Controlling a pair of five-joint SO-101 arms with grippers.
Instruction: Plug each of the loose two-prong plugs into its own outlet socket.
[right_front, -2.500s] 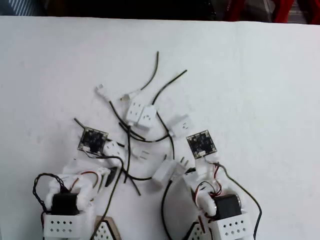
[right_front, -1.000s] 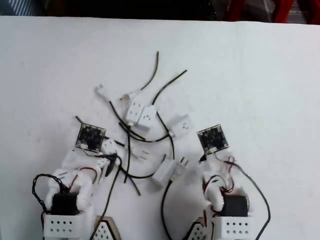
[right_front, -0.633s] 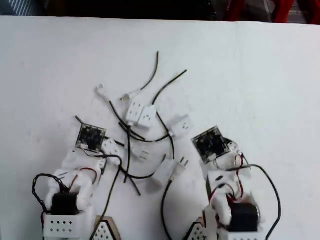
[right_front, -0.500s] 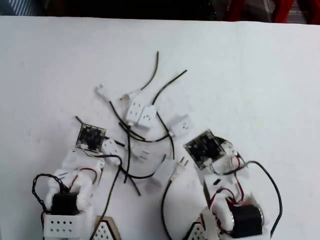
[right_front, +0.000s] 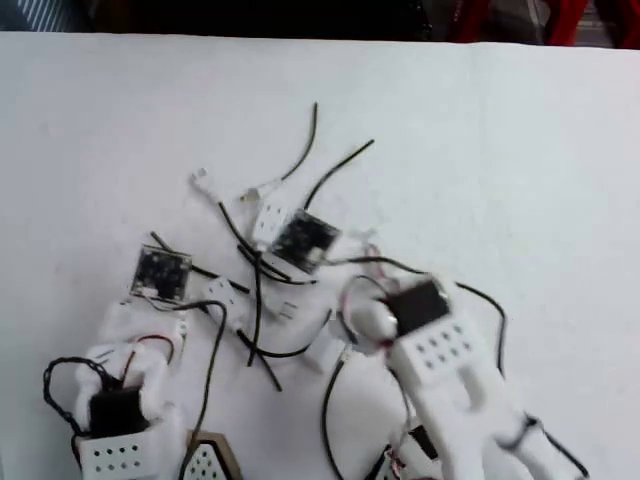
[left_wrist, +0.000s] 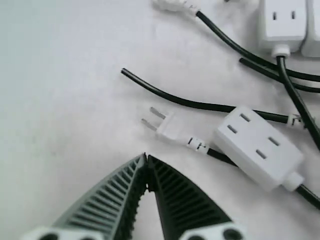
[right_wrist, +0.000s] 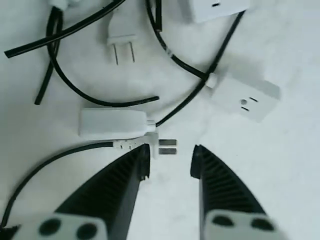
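Lying between the parted fingertips of the right gripper (right_wrist: 170, 161) are the prongs of a two-prong plug (right_wrist: 162, 146), just beside a white outlet socket (right_wrist: 112, 123). The left gripper (left_wrist: 146, 172) is clenched on nothing, near a second plug (left_wrist: 167, 126). Cords (right_front: 258, 300) cluster mid-table (right_front: 540, 130); bare surface runs to the far and side edges.

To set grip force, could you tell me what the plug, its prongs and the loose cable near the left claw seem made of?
The plug body looks like smooth white moulded plastic. Its prongs seem bare metal: flat, grey, faintly shiny. The cable: probably rubber or vinyl, black, smoothly curved.
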